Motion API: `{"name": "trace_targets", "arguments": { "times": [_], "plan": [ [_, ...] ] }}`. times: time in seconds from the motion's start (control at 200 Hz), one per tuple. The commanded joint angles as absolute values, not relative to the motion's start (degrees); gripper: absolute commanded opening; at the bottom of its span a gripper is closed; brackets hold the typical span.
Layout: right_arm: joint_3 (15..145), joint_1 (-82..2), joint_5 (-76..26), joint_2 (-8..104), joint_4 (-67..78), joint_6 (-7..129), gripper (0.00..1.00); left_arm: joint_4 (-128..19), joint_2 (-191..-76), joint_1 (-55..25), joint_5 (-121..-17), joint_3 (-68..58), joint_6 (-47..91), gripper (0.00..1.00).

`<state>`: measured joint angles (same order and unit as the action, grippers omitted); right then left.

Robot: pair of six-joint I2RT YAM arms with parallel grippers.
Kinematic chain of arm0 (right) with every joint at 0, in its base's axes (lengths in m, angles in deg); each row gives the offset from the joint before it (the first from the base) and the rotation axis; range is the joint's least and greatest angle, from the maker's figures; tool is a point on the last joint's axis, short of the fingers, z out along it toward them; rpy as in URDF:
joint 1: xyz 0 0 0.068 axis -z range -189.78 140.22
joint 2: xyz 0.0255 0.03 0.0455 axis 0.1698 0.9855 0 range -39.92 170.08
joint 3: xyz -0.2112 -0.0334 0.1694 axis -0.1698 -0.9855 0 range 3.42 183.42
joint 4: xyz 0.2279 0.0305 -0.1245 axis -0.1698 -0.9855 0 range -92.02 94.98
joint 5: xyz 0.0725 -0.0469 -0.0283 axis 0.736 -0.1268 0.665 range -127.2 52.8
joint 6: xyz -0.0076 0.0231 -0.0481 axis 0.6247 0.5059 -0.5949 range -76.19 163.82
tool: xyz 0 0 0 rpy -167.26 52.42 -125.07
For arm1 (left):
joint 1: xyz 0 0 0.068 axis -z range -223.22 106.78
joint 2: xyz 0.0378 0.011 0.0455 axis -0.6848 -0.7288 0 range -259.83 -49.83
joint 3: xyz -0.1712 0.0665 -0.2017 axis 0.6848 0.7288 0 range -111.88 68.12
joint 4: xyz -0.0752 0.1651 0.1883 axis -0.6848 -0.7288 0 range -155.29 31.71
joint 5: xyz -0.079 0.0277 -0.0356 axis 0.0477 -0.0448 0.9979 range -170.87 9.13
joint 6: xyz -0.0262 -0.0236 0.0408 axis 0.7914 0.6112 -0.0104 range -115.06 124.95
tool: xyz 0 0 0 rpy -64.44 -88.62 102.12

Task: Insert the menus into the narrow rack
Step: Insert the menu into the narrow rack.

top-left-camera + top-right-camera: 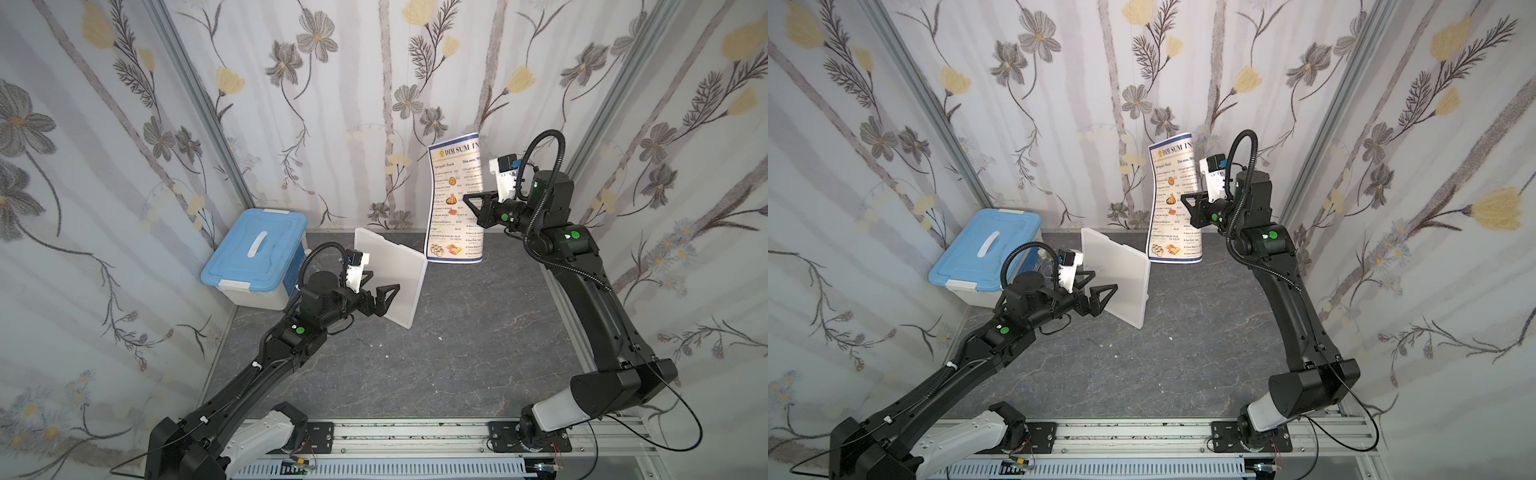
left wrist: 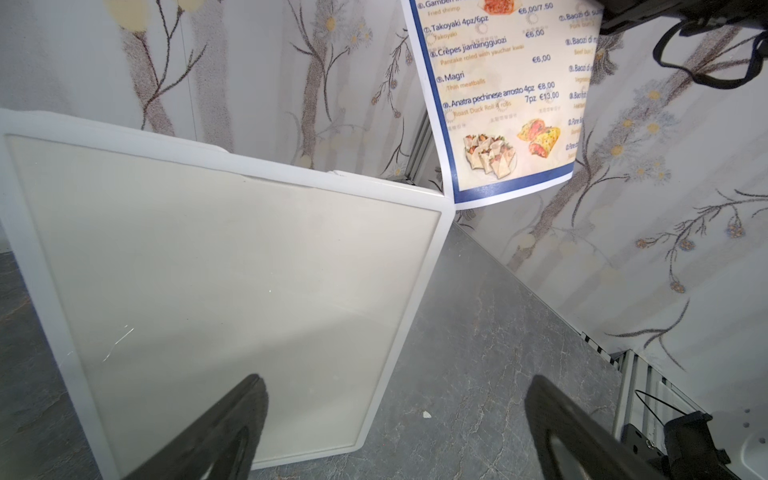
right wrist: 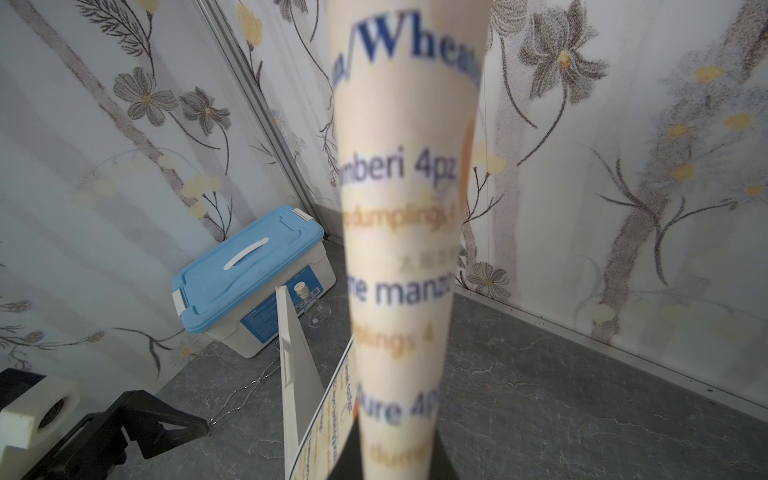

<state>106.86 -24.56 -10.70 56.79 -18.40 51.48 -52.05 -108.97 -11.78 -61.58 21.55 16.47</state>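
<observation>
The menu (image 1: 453,199) (image 1: 1173,199), a white sheet with a blue border headed "DIM SUM INN", hangs upright and bowed in the air at the back. My right gripper (image 1: 467,207) (image 1: 1185,206) (image 3: 397,440) is shut on its right edge. The narrow rack (image 1: 390,278) (image 1: 1121,278) (image 2: 208,270) (image 3: 291,345), a flat white holder, stands on edge on the grey table. The menu's lower corner (image 2: 498,104) hovers just beside the rack's upper far corner. My left gripper (image 1: 385,279) (image 1: 1104,279) (image 2: 395,380) is open against the rack's broad face, one finger (image 2: 232,419) in front of it; contact is unclear.
A blue-lidded storage box (image 1: 255,253) (image 1: 986,251) (image 3: 249,266) sits in the back left corner. A small glass bottle (image 3: 309,307) and a thin wire (image 3: 245,395) lie behind the rack. Floral walls (image 1: 332,104) close three sides. A metal rail (image 1: 415,436) runs along the front.
</observation>
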Motion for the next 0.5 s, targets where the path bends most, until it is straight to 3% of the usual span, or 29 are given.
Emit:
{"name": "trace_targets", "arguments": {
  "times": [0.0,0.495],
  "plan": [
    [106.6,-24.5,-9.1,56.9,-15.9,51.2,0.11,-49.9,-108.9,-11.9,-61.3,21.3,15.1,1.00],
    [102.1,-24.2,-12.5,54.4,-12.8,51.5,0.11,-49.6,-108.7,-12.4,-60.9,21.4,15.8,1.00]
  ]
}}
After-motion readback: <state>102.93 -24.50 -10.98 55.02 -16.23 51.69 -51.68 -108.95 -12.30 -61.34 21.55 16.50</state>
